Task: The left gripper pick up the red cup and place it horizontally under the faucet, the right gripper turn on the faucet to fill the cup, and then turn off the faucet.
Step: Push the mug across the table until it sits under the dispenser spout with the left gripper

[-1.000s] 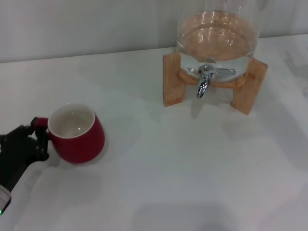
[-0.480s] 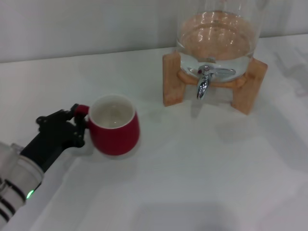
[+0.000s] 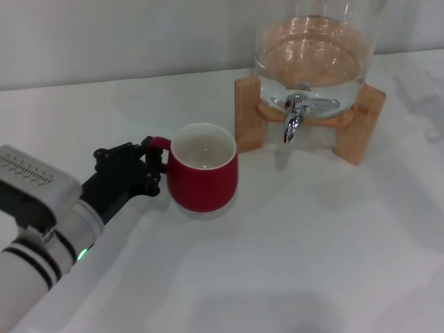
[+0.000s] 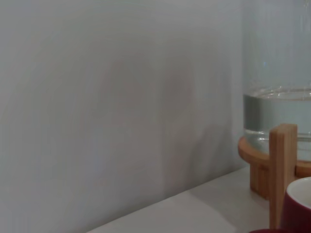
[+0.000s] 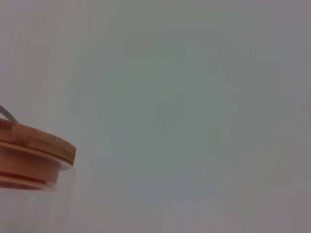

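The red cup (image 3: pixel 204 176) stands upright, white inside, in the middle of the head view, left of the faucet (image 3: pixel 293 119). My left gripper (image 3: pixel 154 166) is shut on the cup's small loop handle, its white-grey arm reaching in from the lower left. The chrome faucet points down from the glass jar (image 3: pixel 316 48) on its wooden stand (image 3: pixel 248 114). The cup sits to the left of the spout, not under it. A sliver of the cup's rim (image 4: pixel 300 206) shows in the left wrist view beside the stand (image 4: pixel 283 167). My right gripper is out of view.
The white table (image 3: pixel 291 243) stretches in front and to the right of the jar. A pale wall stands behind it. The right wrist view shows only the jar's wooden lid (image 5: pixel 34 150) against the wall.
My left gripper has carried the red cup to the right, from the table's left edge to just left of the wooden stand. The jar and faucet have not moved.
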`<state>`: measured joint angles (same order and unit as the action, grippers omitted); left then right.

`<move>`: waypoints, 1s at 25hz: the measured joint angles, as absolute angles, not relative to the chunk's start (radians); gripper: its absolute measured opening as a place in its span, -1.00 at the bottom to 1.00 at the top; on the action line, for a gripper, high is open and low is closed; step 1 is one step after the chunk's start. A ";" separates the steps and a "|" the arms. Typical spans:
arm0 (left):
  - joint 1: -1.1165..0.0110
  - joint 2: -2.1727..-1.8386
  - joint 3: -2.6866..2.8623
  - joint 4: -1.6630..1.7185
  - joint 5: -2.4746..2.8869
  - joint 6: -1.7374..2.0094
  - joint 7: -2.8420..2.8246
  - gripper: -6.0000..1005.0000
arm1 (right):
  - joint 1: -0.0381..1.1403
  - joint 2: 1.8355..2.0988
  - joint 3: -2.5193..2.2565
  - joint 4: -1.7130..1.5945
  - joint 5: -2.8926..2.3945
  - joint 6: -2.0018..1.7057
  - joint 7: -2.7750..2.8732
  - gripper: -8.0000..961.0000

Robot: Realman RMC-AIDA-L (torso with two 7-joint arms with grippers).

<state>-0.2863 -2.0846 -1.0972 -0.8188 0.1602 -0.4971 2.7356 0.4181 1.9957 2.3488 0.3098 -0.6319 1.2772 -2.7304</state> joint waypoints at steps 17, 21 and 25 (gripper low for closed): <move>-0.387 -2.086 -0.986 -0.942 0.152 -0.193 2.650 -0.76 | 0.416 1.997 2.336 0.307 -0.632 1.289 -2.730 0.40; -0.409 -2.087 -0.968 -0.942 0.151 -0.153 2.643 -0.76 | 0.416 1.997 2.336 0.307 -0.632 1.289 -2.729 0.40; -0.428 -2.088 -0.957 -0.937 0.150 -0.127 2.633 -0.76 | 0.416 1.997 2.336 0.307 -0.632 1.289 -2.729 0.40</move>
<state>-0.4280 -2.0883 -0.9565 -0.9373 0.1499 -0.1273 2.6332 0.4157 1.9971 2.3361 0.3075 -0.6320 1.2891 -2.7289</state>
